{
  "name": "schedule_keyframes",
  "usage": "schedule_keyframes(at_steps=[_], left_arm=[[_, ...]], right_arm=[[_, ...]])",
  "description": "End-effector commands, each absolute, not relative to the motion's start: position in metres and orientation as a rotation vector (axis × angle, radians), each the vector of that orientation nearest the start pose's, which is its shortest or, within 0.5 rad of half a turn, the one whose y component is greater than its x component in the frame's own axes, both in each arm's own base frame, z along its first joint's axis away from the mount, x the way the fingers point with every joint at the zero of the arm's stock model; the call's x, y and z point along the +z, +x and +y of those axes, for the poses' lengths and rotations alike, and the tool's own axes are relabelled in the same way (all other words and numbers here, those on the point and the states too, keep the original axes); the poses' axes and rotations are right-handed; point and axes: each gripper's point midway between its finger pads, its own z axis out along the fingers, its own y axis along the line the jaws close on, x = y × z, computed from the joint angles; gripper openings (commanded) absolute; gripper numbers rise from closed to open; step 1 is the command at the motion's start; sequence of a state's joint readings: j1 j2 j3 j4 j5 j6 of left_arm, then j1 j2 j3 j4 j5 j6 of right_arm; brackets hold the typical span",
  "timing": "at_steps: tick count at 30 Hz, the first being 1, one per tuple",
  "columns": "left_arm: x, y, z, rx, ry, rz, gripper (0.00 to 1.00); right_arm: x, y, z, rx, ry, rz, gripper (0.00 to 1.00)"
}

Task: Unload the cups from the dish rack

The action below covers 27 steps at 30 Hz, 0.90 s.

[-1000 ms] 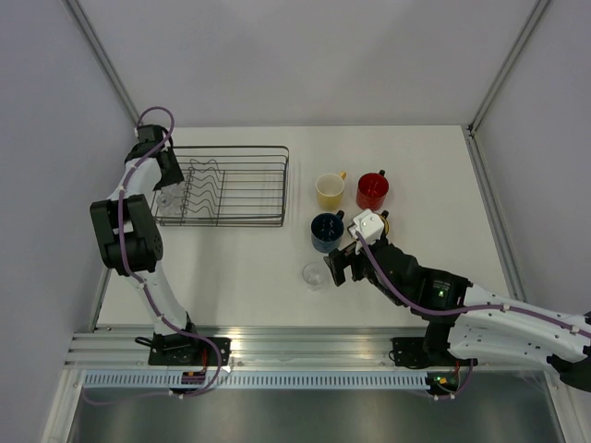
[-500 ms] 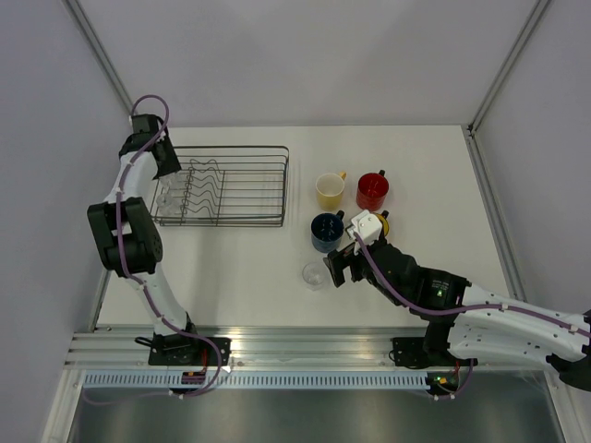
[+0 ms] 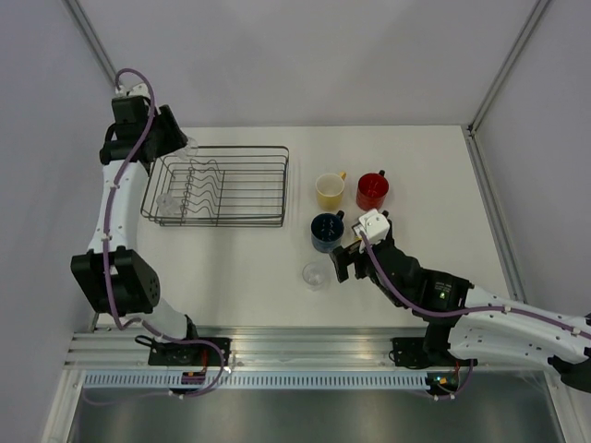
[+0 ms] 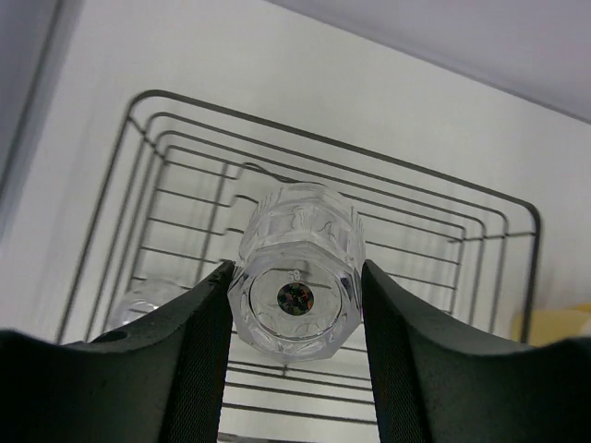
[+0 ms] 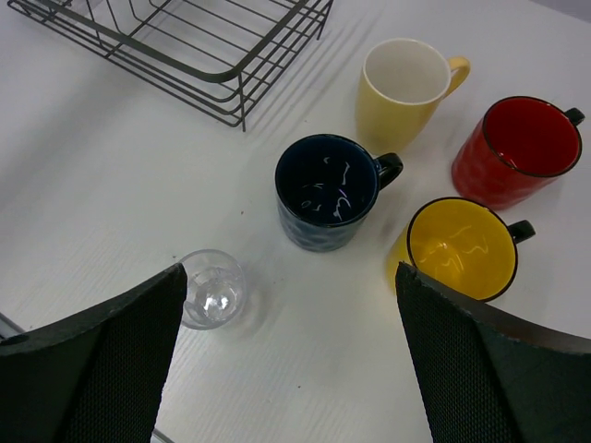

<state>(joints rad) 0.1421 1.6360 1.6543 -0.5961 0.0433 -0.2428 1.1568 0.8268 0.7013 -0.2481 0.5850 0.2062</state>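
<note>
Starting with the dish rack (image 3: 222, 185), you are looking at a basket that is holding no mugs at all. Only one clear tumbler (image 3: 166, 201) is sitting inside, at its near left end.

The four mugs are standing upright and empty on the table (image 3: 240, 268) to the right of the rack. The cream mug (image 5: 404, 85) and the red mug (image 5: 517, 152) are sitting on the far side, with the dark blue mug (image 5: 326, 191) and the yellow mug (image 5: 460, 247) nearer. A second tumbler (image 5: 211, 298) is standing just near-left of the blue mug.

The third tumbler (image 4: 297, 268) is hanging above the rack's far left corner, where your left gripper (image 3: 180, 143) is clamping it by its sides.

Your right gripper (image 5: 288, 277) is hovering over the unloaded cups with its fingers spread wide and nothing between them.

By my reading you are nearing the end: the gripped tumbler is needing a spot on the table, and the one in the rack is waiting after it.
</note>
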Motion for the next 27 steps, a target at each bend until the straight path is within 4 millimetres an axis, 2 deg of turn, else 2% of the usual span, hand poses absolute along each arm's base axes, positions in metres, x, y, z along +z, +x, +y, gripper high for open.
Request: schedule_keyframes(at_steps=[1, 2, 3, 4, 5, 7, 8, 9, 10, 11, 12, 14, 15, 16, 18, 19, 20, 21, 23, 25, 26, 27], left_arm=[[0.287, 0.450, -0.014, -0.370, -0.280, 2.094, 0.02], [0.290, 0.447, -0.041, -0.462, -0.204, 2.085, 0.02], [0.295, 0.441, -0.051, -0.492, -0.178, 2.076, 0.02], [0.287, 0.436, -0.063, -0.521, -0.161, 2.091, 0.02], [0.292, 0.431, -0.090, -0.609, -0.099, 2.076, 0.02], [0.291, 0.415, -0.112, -0.718, -0.058, 2.059, 0.02], [0.296, 0.404, -0.133, -0.837, -0.023, 2.044, 0.02], [0.291, 0.399, -0.144, -0.902, 0.004, 2.019, 0.02], [0.303, 0.389, -0.154, -0.956, 0.038, 1.972, 0.02], [0.305, 0.377, -0.171, -1.034, 0.082, 1.966, 0.02], [0.311, 0.372, -0.180, -1.062, 0.115, 1.930, 0.02], [0.309, 0.348, -0.200, -1.171, 0.177, 1.923, 0.02], [0.311, 0.341, -0.207, -1.216, 0.198, 1.904, 0.02], [0.304, 0.335, -0.212, -1.253, 0.211, 1.892, 0.02], [0.309, 0.313, -0.230, -1.347, 0.265, 1.866, 0.02], [0.307, 0.306, -0.236, -1.378, 0.291, 1.838, 0.02], [0.312, 0.290, -0.246, -1.445, 0.316, 1.822, 0.02], [0.304, 0.282, -0.249, -1.479, 0.320, 1.829, 0.02], [0.316, 0.262, -0.262, -1.585, 0.369, 1.761, 0.02], [0.315, 0.240, -0.268, -1.674, 0.420, 1.727, 0.02], [0.325, 0.233, -0.271, -1.717, 0.432, 1.685, 0.02], [0.321, 0.226, -0.273, -1.743, 0.437, 1.682, 0.02]], right_arm=[[0.230, 0.202, 0.215, 0.356, -0.420, 1.778, 0.98], [0.231, 0.202, 0.215, 0.366, -0.409, 1.767, 0.98], [0.232, 0.203, 0.214, 0.370, -0.396, 1.758, 0.98], [0.237, 0.202, 0.212, 0.386, -0.382, 1.743, 0.98], [0.240, 0.202, 0.213, 0.403, -0.369, 1.729, 0.98], [0.239, 0.201, 0.213, 0.420, -0.364, 1.717, 0.98], [0.241, 0.201, 0.215, 0.430, -0.368, 1.706, 0.98], [0.239, 0.201, 0.215, 0.430, -0.373, 1.705, 0.98], [0.239, 0.201, 0.216, 0.432, -0.374, 1.701, 0.98], [0.240, 0.202, 0.217, 0.436, -0.371, 1.695, 0.98], [0.240, 0.202, 0.218, 0.439, -0.371, 1.694, 0.98], [0.242, 0.200, 0.224, 0.476, -0.383, 1.687, 0.98], [0.243, 0.198, 0.228, 0.502, -0.393, 1.684, 0.98], [0.246, 0.197, 0.230, 0.531, -0.392, 1.676, 0.98], [0.246, 0.187, 0.242, 0.629, -0.438, 1.665, 0.98], [0.255, 0.183, 0.246, 0.681, -0.432, 1.634, 0.98], [0.260, 0.181, 0.249, 0.721, -0.422, 1.615, 0.98], [0.259, 0.177, 0.252, 0.757, -0.425, 1.615, 0.98], [0.266, 0.174, 0.254, 0.817, -0.388, 1.597, 0.98], [0.273, 0.169, 0.256, 0.875, -0.386, 1.571, 0.98], [0.280, 0.166, 0.258, 0.906, -0.381, 1.545, 0.98], [0.281, 0.163, 0.259, 0.931, -0.387, 1.531, 0.97]])
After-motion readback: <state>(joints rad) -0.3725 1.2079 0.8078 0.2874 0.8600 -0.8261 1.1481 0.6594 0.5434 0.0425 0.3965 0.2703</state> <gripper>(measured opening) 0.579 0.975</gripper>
